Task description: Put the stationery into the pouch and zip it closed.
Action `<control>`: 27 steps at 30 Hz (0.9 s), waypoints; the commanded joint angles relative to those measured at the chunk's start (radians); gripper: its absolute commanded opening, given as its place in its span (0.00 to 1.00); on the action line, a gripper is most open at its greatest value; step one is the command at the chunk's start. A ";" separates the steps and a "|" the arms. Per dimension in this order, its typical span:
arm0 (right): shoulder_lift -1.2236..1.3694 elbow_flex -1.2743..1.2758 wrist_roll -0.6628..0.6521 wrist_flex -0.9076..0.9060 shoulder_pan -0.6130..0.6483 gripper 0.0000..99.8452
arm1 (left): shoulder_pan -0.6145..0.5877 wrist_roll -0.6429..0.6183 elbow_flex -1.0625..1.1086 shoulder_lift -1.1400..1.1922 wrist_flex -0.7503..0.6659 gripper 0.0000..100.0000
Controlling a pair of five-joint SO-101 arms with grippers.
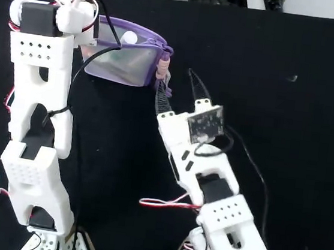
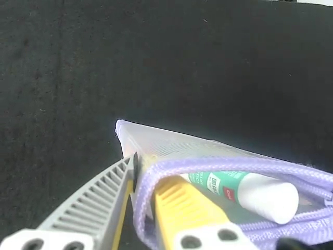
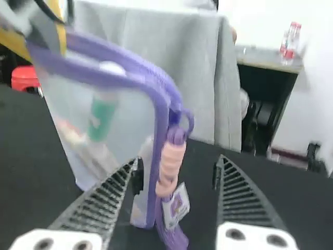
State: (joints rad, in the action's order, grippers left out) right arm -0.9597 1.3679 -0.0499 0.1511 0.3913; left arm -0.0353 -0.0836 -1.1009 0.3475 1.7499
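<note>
The pouch [image 1: 123,57] is held up over the far left of the black table [image 1: 294,67]. The left gripper [image 2: 148,179] is clamped on one end of it, with one finger inside and one outside. From above, the left arm hides that end. The right gripper [image 3: 177,166] has its fingers apart around the pink zipper charm [image 3: 169,161]. A glue stick [image 2: 250,190] lies inside the pouch — the other contents are too blurred to tell.

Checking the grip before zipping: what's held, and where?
Left gripper clamps the pouch at one end of its mouth; right gripper, open by the zipper pull, holds nothing.

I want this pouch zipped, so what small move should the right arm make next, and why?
Probably close the right gripper on the pink zipper pull: its jaws stand open either side of it, while the left gripper holds the pouch up, mouth unzipped.
</note>
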 commanded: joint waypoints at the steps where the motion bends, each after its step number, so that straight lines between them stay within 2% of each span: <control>1: 0.165 -0.133 0.018 0.052 0.005 0.20 | 0.013 -0.008 -0.030 -0.005 -0.002 0.03; 6: 0.361 -0.220 0.018 0.109 -0.034 0.20 | 0.012 -0.008 -0.030 -0.005 -0.002 0.03; 9: 0.386 -0.226 0.018 0.181 -0.034 0.20 | 0.013 -0.008 -0.030 -0.005 -0.002 0.03; 17: 0.478 -0.303 0.014 0.201 0.002 0.20 | 0.013 -0.008 -0.030 -0.005 0.000 0.03; 23: 0.582 -0.367 0.011 0.207 0.000 0.03 | 0.007 -0.006 -0.028 -0.005 0.000 0.03; 27: 0.584 -0.367 0.009 0.209 -0.017 0.03 | 0.008 -0.006 -0.028 -0.005 -0.002 0.03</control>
State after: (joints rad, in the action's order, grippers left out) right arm -0.3782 1.0579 -0.0407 0.3383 0.3775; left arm -0.0368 -0.0836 -1.1009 0.3475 1.7499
